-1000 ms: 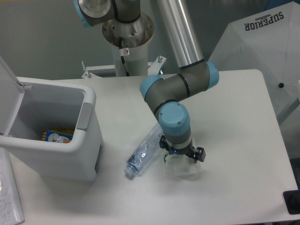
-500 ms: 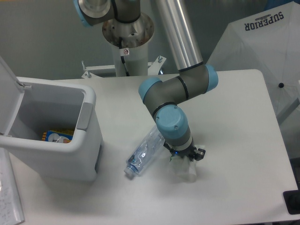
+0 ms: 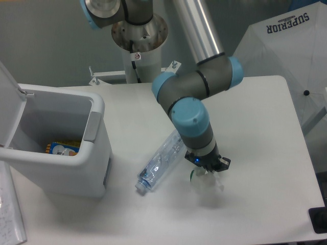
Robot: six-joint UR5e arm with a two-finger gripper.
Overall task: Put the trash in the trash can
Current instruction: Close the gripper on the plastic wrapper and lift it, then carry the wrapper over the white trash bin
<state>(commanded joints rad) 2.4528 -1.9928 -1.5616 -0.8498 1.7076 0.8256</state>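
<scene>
A clear, partly crushed plastic bottle [image 3: 159, 162] lies on the white table, its bluish neck pointing to the front left. Just right of it, my gripper [image 3: 206, 175] points down and is shut on a crumpled translucent-white wrapper [image 3: 207, 185], which hangs a little above the table over its own faint shadow. The fingers are mostly hidden by the wrist and the wrapper. The trash can [image 3: 97, 127] is a boxy white bin at the left with a grey panel on its rim; its lid [image 3: 7, 92] stands open. Some colourful packaging lies inside it.
The robot's base column [image 3: 138, 46] rises at the back of the table [image 3: 255, 127]. A white cover printed SUPERIOR [image 3: 291, 46] sits beyond the right edge. A paper sheet [image 3: 10, 214] lies at the front left, and a dark object [image 3: 319, 219] at the front right corner.
My gripper has closed on the wrapper and risen slightly, shifting a little to the right and front. The wrapper is squeezed smaller and is off the table. The bottle has not moved.
</scene>
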